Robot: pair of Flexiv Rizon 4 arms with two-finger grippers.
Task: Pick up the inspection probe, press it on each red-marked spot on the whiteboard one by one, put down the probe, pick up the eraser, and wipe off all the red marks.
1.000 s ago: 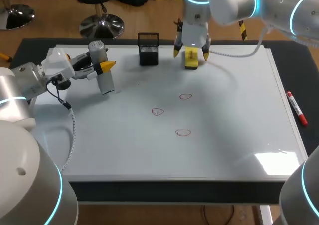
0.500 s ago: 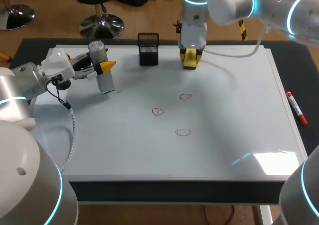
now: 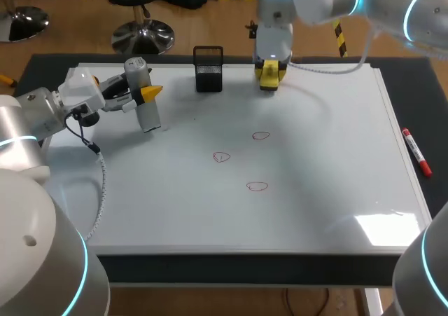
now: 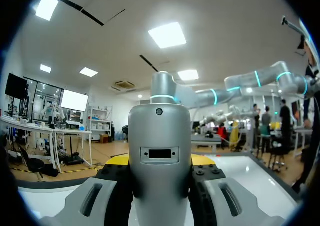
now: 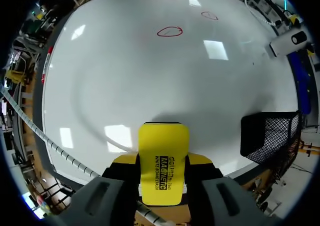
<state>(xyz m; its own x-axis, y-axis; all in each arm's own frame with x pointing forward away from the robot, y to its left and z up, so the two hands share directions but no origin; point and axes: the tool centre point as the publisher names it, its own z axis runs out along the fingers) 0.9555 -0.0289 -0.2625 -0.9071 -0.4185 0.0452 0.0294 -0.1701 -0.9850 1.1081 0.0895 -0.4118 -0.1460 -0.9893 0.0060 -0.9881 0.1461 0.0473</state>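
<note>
Head view: the right gripper [image 3: 269, 73] is clenched on the yellow eraser [image 3: 268, 78], which has black print on its face, at the far edge of the whiteboard [image 3: 329, 155]. A second ago its fingers were spread, and the eraser has since been lifted. Just beside it stands a black mesh basket [image 3: 208, 69]; I cannot tell its contents. Unmoved, the left gripper [image 3: 145, 94] grasps the upright grey probe [image 3: 143, 109]. Three red marks [image 3: 260, 136] show mid-board.

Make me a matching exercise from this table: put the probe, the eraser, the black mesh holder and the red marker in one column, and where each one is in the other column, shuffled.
1 inspection probe
2 eraser
3 black mesh holder
4 red marker

A lying beside the whiteboard, off its right edge
B held in the right arm's jaws
C standing free at the whiteboard's far edge
D held in the left arm's jaws

Pairs: 1-D, 2-B, 3-C, 4-A
</note>
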